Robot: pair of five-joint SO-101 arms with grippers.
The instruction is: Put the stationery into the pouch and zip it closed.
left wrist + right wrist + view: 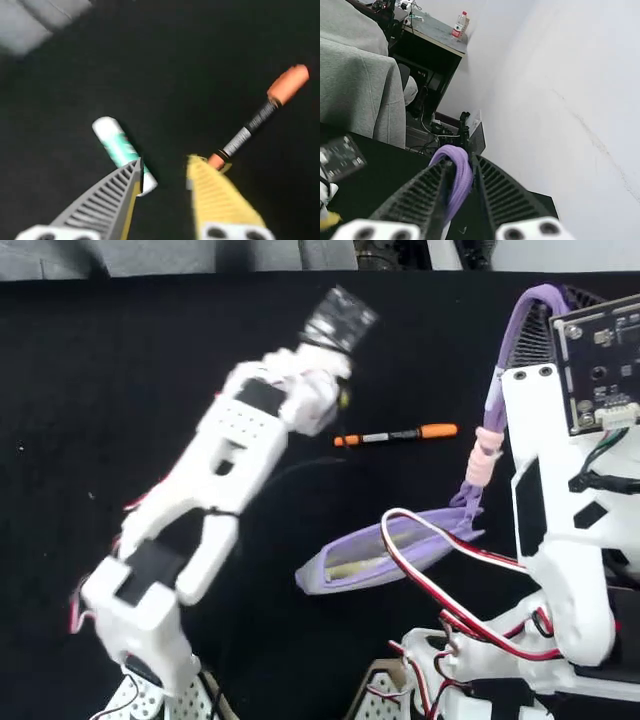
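Two jobs: right pincer (462,167) grips the pouch strap (456,159); open left pincer (165,162) should straddle the green-and-white stick.

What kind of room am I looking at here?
Most likely a robotics lab or workroom: the left arm and right arm share a black-covered table with a purple pouch and orange marker, and a desk with a bottle stands by a white wall.

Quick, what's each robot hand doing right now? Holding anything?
Left gripper: open, holding nothing, between a green-and-white stick and an orange marker.
Right gripper: closed on the pouch's purple strap.
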